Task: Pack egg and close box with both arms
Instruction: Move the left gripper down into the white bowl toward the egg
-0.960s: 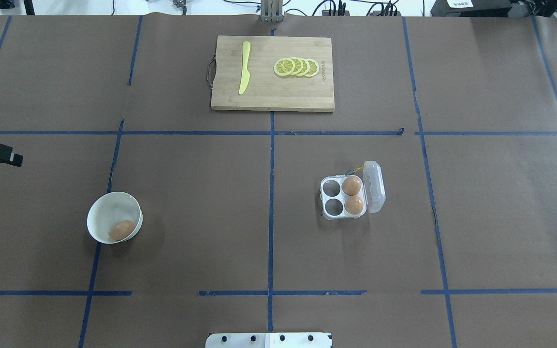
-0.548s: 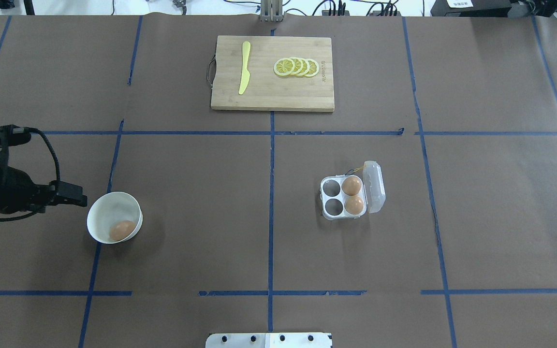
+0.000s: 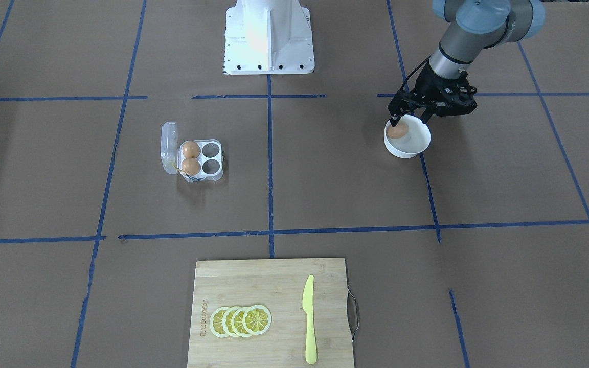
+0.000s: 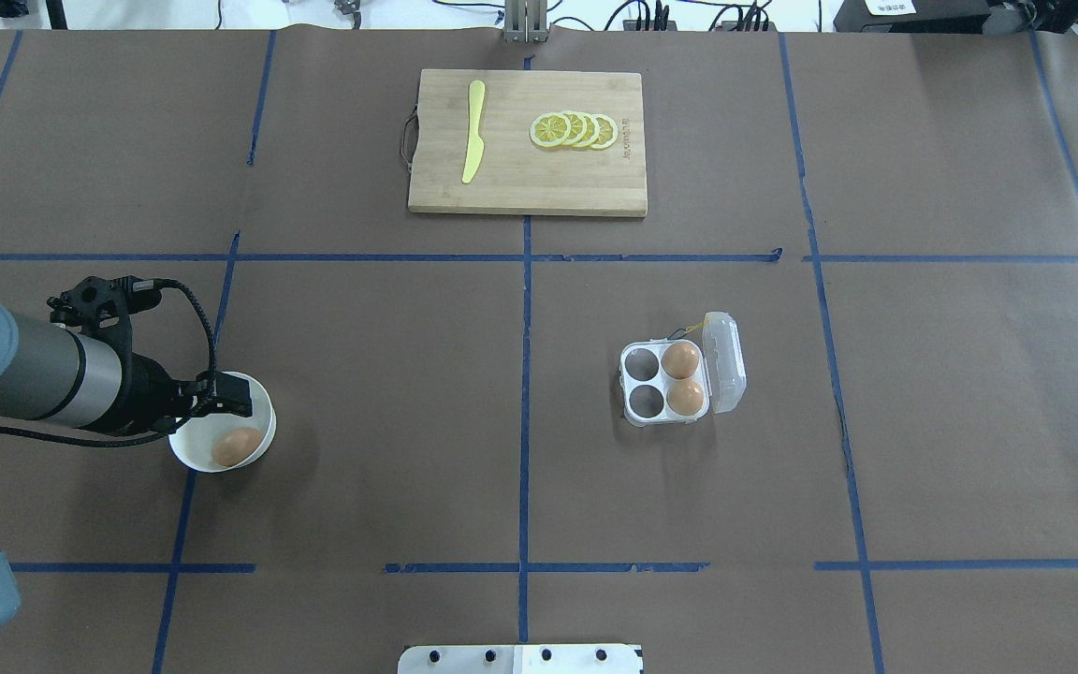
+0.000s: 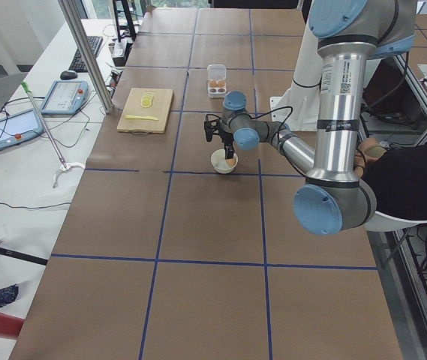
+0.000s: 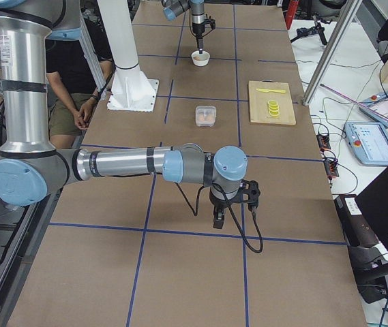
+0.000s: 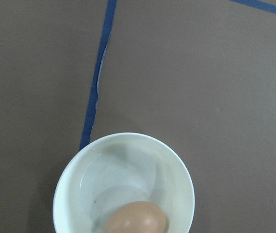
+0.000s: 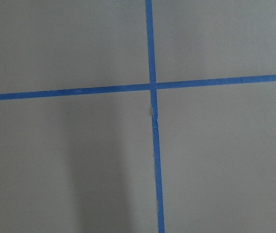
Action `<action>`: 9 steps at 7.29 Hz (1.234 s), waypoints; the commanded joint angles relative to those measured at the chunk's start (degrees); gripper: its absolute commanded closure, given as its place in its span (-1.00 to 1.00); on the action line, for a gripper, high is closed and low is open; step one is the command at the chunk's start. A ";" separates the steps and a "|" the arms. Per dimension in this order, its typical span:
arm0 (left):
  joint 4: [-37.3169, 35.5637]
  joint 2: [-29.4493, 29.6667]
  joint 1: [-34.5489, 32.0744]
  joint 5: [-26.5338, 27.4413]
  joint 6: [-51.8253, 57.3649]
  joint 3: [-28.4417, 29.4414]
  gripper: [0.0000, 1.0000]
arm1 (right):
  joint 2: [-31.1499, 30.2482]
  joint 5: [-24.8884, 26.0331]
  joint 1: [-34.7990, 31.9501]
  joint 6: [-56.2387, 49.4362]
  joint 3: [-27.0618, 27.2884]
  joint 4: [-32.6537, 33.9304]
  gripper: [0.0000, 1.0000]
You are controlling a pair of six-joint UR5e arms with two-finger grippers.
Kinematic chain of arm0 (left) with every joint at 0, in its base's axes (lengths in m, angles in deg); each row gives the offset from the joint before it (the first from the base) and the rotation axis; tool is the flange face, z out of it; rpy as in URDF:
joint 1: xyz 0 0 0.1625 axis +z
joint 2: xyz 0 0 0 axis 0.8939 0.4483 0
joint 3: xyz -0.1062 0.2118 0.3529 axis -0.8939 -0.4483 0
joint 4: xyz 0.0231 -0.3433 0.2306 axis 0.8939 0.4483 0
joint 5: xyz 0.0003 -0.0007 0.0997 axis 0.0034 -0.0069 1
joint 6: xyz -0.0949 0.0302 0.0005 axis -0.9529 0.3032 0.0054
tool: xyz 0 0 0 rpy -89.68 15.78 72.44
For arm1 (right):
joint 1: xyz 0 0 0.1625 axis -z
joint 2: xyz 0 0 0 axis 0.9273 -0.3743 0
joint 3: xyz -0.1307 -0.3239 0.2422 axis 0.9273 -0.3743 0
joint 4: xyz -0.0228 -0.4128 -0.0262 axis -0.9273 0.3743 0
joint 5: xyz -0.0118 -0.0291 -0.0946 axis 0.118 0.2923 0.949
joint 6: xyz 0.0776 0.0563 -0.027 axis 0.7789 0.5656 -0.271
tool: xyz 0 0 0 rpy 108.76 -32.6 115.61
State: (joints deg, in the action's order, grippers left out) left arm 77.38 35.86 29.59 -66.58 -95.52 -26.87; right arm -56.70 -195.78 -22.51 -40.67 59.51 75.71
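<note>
Black and two-fingered, the left gripper (image 3: 408,120) hangs low over the round white bowl (image 3: 413,147) in the upper right of the front-facing view. Its fingers are spread wide with nothing between them. One fingertip (image 3: 392,122) comes down just beside the small smooth tan-brown egg (image 3: 397,132); whether it touches the shell cannot be told. That egg lies alone in the bowl, toward its lower right wall in the overhead view. Behind the gripper, the silver-grey tubular left arm (image 4: 34,379) with pale blue joint caps comes in from the left edge of the overhead frame.

Right of centre in that frame, well apart from the bowl, sits the square clear plastic four-cell egg box (image 4: 665,380). Its hinged transparent lid (image 4: 724,363) is open, along the tray's right side. The two cells next to the lid hold two more brown eggs (image 4: 680,359); the two cells on the left are empty. A thin yellow string (image 4: 684,329) shows at the box's upper right corner.

At top centre a bamboo cutting board (image 4: 520,183) carries a yellow plastic knife (image 4: 473,131) and overlapping lemon slices (image 4: 575,129).

Low in the exterior right view, the right gripper (image 6: 219,219) points down over the brown paper-covered table (image 4: 361,374); its fingers' spread cannot be told.
</note>
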 commanded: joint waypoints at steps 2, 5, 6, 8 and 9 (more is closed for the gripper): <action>-0.01 0.21 1.07 0.39 -0.03 1.70 -0.68 | 0.03 -0.36 0.00 -0.09 -0.17 0.00 -1.00; -0.01 0.39 1.52 0.47 -0.03 3.20 -0.61 | 0.03 -0.36 0.00 0.00 -0.17 0.00 -1.00; 0.08 0.39 1.52 0.47 -0.03 3.29 -0.59 | 0.03 -0.36 0.00 0.00 -0.17 0.00 -1.00; 0.16 1.87 2.74 0.65 -0.03 4.85 -0.58 | 0.03 -0.36 0.00 -0.09 -0.52 0.00 -1.00; 0.08 2.84 2.84 0.74 -0.03 6.17 -0.58 | 0.03 -0.36 0.00 -0.09 -0.60 0.00 -1.00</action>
State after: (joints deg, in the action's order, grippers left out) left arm 77.48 37.58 32.04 -65.97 -95.55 -22.21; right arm -56.67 -196.14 -22.51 -40.73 59.07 75.71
